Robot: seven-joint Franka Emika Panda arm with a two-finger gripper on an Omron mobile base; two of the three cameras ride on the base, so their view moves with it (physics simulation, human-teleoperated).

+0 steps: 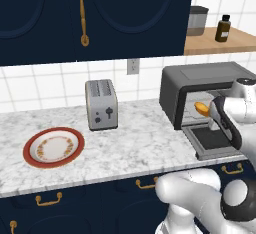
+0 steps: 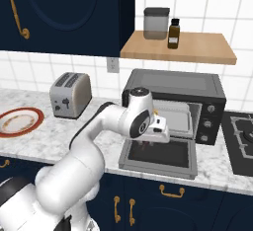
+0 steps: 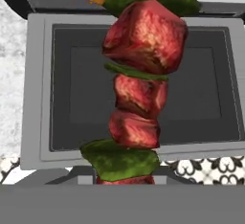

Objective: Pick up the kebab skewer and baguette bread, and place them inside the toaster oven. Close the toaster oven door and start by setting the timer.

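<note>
Left base view: far to the pincer's left on the marble counter (image 1: 125, 143) sit an empty red-rimmed plate (image 1: 53, 147), then a silver slot toaster (image 1: 101, 104). The pincer (image 2: 146, 146) pinches the kebab skewer (image 3: 139, 79) just above the toaster oven door (image 3: 143, 84), folded down flat. Behind it the toaster oven (image 2: 173, 84) gapes; the baguette bread (image 1: 202, 108) lies inside.

Marbled white counter (image 1: 135, 143) spans the frame's middle. On it: red-rimmed plate (image 1: 54, 147) at lower left, silver slot toaster (image 1: 101, 104) centre-left, toaster oven (image 1: 200, 90) at right with door (image 1: 212, 140) folded down flat. Upper right, wooden shelf (image 2: 180, 47) carries a grey canister (image 2: 156, 23) and dark bottle (image 2: 173, 33).
</note>
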